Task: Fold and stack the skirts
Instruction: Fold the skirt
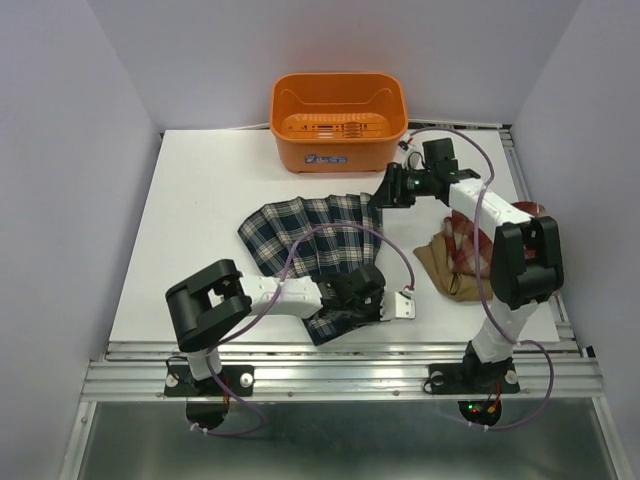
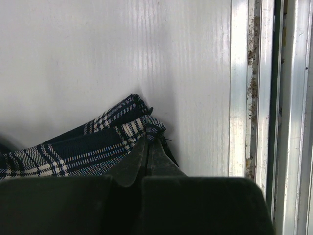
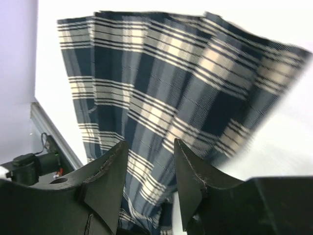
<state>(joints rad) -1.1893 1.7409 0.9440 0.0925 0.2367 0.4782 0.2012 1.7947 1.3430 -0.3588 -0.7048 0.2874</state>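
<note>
Navy-and-white plaid pleated skirt [image 1: 315, 240] lies fanned out mid-table, with soft pleats and crisp checks. I've got the left gripper [image 2: 147, 147] stretched low by the near edge, pinched tight on the skirt's near corner. The right gripper [image 3: 149, 147] reaches in over the far-right hem, jaws parted, with blurry cloth beneath. The tan skirt [image 1: 440, 268] and red plaid skirt [image 1: 466, 243] are crumpled together, half hidden by the right arm.

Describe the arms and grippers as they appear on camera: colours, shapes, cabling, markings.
Both arms match: the left arm and right arm have white link tubes between blocky black joint housings, on black bases. A purple-grey cable loops loosely along each. The left gripper and right gripper have matte black, wedge-shaped fingers tapering to rough-edged tips. No markings show.
</note>
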